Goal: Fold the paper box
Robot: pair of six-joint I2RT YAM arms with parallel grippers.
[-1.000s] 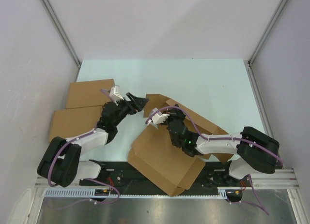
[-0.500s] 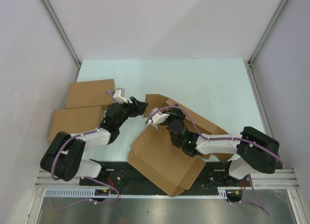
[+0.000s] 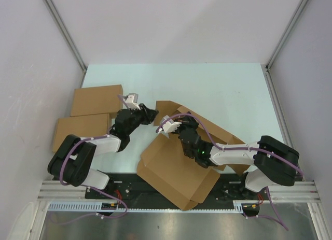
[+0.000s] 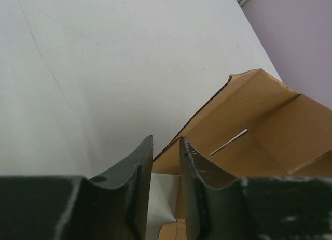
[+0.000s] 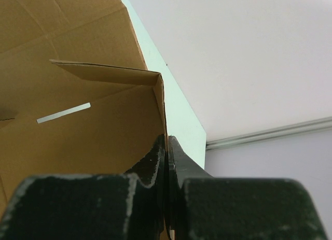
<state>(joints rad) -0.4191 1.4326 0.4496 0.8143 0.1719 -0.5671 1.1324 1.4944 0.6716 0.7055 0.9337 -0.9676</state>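
Top external view, entry one: paper box, one, a brown die-cut sheet lying part-raised on the table between the two arms, near their bases. Its far flap stands up.

Left gripper, one: it sits just beside the far-left corner of that flap. In the left wrist view its jaws stand narrowly apart, and the flap's edge reaches the mouth of the gap. Table shows through the gap, so nothing is seen pinched.

Right gripper, one: its jaws are pressed together on the upright edge of a side wall of the paper box, which runs straight down between the fingers.

Slit, one, in the panel ahead of the left gripper. One also shows in the right wrist view; whether it is the same slit cannot be told.

Finished boxes, two, flat at the table's left. The nearer one lies beside the left arm. Neither is part of the job.

Handling note, as a judgement: the step is raising and tucking the corner. The right gripper should hold its wall upright and not drag the sheet. The left gripper should take the flap close to its crease, square to the edge, so that it bends on the score and not across the board. A skewed bite may crumple the corner or miss the slit.
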